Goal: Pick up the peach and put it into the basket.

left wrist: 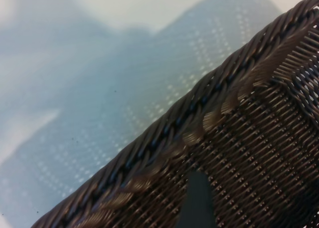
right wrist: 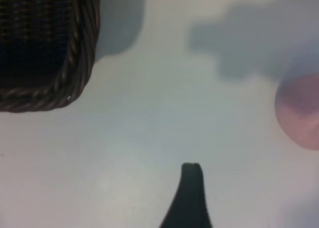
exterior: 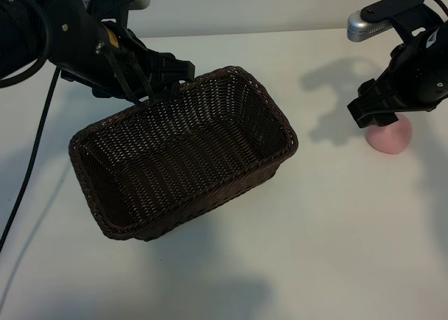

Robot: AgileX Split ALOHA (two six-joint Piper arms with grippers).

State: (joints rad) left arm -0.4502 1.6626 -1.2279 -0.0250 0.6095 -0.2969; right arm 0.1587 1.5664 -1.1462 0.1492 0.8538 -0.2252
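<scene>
The wicker basket (exterior: pixel 183 155) sits tilted on the white worktop (exterior: pixel 315 250), its open mouth turned up and toward the camera, its braided rim running around rounded corners. Taking the basket as the landmark, the left pincer (exterior: pixel 150 89) is at the basket's far long rim, near its far corner, with dark fingers pointing down over the edge. Its fingers stand apart. The left wrist view shows the braided rim (left wrist: pixel 199 113) crossing the picture at a slant, the woven inner wall below it, and one dark fingertip (left wrist: pixel 197 200) over the weave inside the rim; whether that tip touches the wicker cannot be told.

The peach (exterior: pixel 390 135) lies on the worktop well apart from the basket, off its short end on the right arm's side. It is outside the basket and rests on the bare surface. The right pincer (exterior: pixel 381 113) hangs high over the worktop, to one side of the peach, and covers its upper part in the exterior view. Its fingers stand apart and are not clamped on the fruit. In the right wrist view one dark fingertip (right wrist: pixel 192 188) shows over bare worktop, the peach (right wrist: pixel 301 113) shows as a pink round shape off to one side of it, and a corner of the basket (right wrist: pixel 55 83) shows farther off.
</scene>
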